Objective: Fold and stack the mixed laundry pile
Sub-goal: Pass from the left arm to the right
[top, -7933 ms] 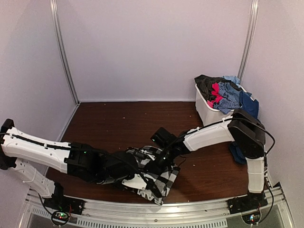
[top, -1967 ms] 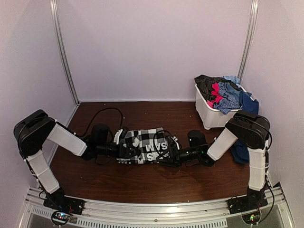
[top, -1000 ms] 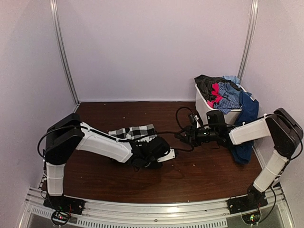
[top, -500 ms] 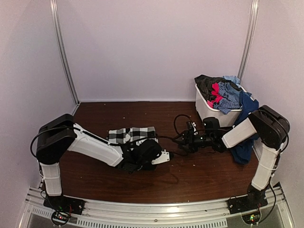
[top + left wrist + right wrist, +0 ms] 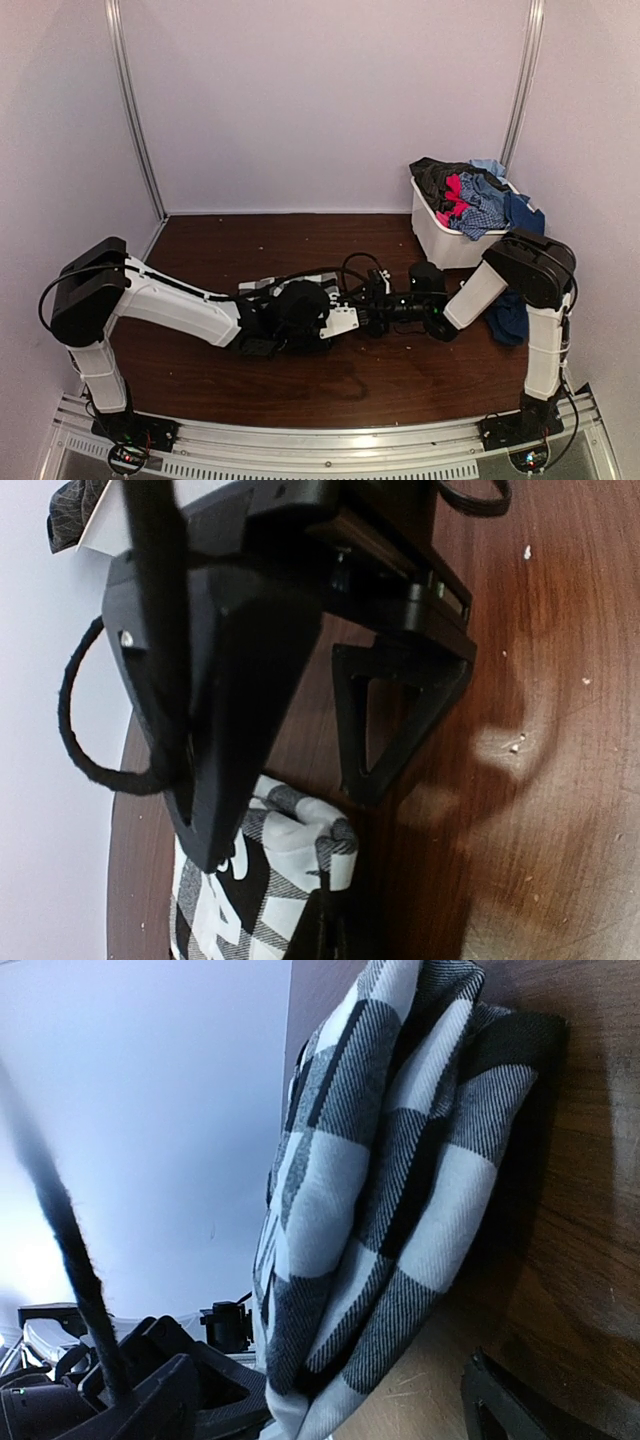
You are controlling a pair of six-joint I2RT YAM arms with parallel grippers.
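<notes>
**Both grippers meet at the folded shirt**

We see the left arm and the right arm reach low from the near edge across the table and meet at its middle. The left gripper is closed, its tips right at a corner of the shirt; we cannot tell whether any cloth is pinched. The right gripper faces it from the right, just beside it, jaws wide apart and holding nothing. The shirt lies folded in a thick bundle on the table, black-and-white checks outward, with a bit of white lettering showing in the left wrist view. From above it is mostly hidden behind the left arm, and only its far edge peeks out. Farther back, at the far right, stands the white bin with the pile heaped above its rim: a dark grey item at the back left, a red item in the middle, a plaid item beside it. A navy piece hangs over the bin's right side towards the table, partly behind the right arm
</notes>
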